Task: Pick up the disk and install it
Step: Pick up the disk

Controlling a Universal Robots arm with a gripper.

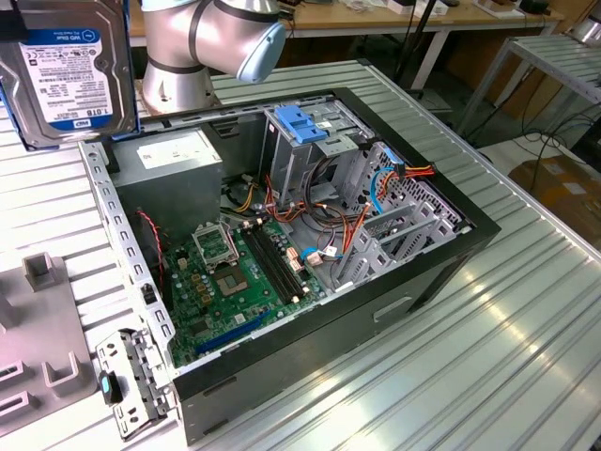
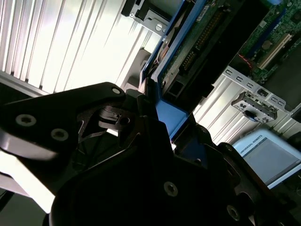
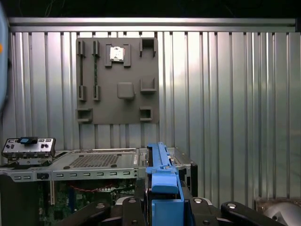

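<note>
**Hard drive held by the open case**

The disk (image 1: pixel 66 70), dark metal with a white, blue-banded barcode label, hung raised near the corner of the open computer case (image 1: pixel 451 254) that held the grey, white-stickered power supply (image 1: pixel 174 164). The gripper (image 3: pixel 164 207) was clamped on its blue plastic rails. The case lay on a ribbed aluminium table (image 1: pixel 507 357).

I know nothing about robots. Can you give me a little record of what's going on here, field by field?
tool: shut on the disk's blue rails
disk: held in the air at the exterior view's left, label facing that camera
case: lies open on the table, circuit board and cables showing
cage: metal frame inside the case, blue bracket on top
table: ribbed metal
work so far: disk picked up, not yet in the case
</note>
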